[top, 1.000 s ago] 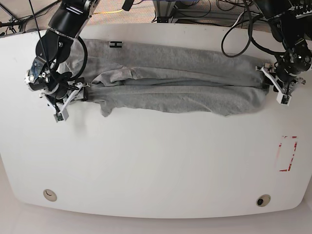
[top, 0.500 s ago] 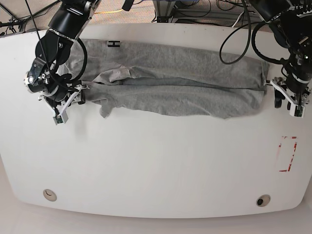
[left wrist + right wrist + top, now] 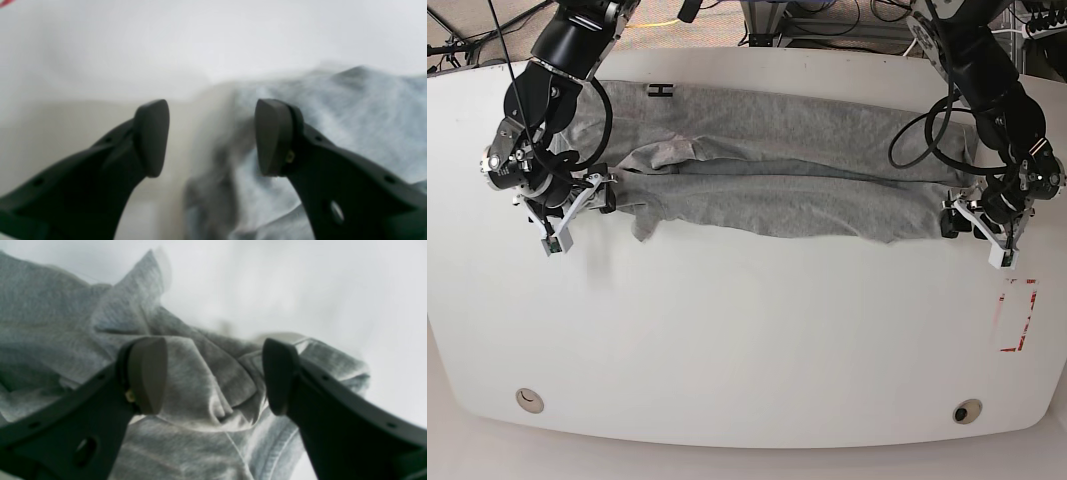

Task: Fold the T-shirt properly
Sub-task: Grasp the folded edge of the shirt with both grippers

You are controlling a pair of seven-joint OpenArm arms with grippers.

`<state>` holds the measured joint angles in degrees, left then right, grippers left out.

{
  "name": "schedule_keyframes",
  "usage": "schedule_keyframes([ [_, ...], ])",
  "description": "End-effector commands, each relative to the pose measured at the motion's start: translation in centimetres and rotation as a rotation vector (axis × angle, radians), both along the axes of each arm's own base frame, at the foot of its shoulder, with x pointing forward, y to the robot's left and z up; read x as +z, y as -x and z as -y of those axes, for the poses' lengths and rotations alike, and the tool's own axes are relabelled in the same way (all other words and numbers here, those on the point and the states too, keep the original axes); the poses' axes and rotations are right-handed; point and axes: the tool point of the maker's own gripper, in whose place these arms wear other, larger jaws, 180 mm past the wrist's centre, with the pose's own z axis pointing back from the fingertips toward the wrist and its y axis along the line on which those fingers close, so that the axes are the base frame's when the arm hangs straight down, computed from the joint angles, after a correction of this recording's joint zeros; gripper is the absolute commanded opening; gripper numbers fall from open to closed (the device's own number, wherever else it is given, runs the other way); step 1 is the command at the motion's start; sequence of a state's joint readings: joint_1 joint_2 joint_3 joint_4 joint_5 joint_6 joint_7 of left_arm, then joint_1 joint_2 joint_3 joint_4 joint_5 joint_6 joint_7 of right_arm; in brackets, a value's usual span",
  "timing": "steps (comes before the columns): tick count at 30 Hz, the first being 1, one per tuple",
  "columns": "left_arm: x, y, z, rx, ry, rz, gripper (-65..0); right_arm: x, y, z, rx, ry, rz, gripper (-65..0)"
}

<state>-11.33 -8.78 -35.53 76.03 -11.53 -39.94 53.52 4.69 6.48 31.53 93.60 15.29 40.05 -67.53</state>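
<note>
Base view: both claws, left gripper [image 3: 973,228] and right gripper [image 3: 579,207], stand open beside the T-shirt [image 3: 787,175]; a careless regrasp could wrinkle its fold.

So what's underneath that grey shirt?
The white table shows all around the T-shirt. The shirt is folded over itself, so the inner layers and most of its lettering are hidden.

T-shirt [image 3: 777,165] lies across table's [image 3: 727,340] far half, seemingly between both hands.
</note>
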Motion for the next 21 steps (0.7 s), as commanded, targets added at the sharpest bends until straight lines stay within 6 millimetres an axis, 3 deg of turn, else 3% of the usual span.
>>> schedule_keyframes([
  [1,1.1,-1.4,-0.4,0.005,0.009,0.043,-26.9,1.6,-1.2,0.5,-0.005,0.009,0.064,-22.0],
  [7,-0.8,-1.0,0.2,0.000,0.053,-0.041,-27.1,1.4,-1.3,-0.4,-0.001,-0.014,0.065,-22.0],
  [12,-1.3,-0.8,1.0,-0.027,0.049,-0.069,-28.3,1.4,-1.3,-0.5,-0.002,-0.017,0.065,-22.0],
  [18,-1.6,-0.7,1.6,-0.049,0.041,-0.079,-58.7,1.3,-1.3,-0.5,-0.002,-0.016,0.064,-23.0],
  [21,-1.4,-0.9,1.6,-0.048,0.041,-0.070,-61.7,1.3,-1.3,-0.5,-0.002,-0.016,0.064,-31.4],
])
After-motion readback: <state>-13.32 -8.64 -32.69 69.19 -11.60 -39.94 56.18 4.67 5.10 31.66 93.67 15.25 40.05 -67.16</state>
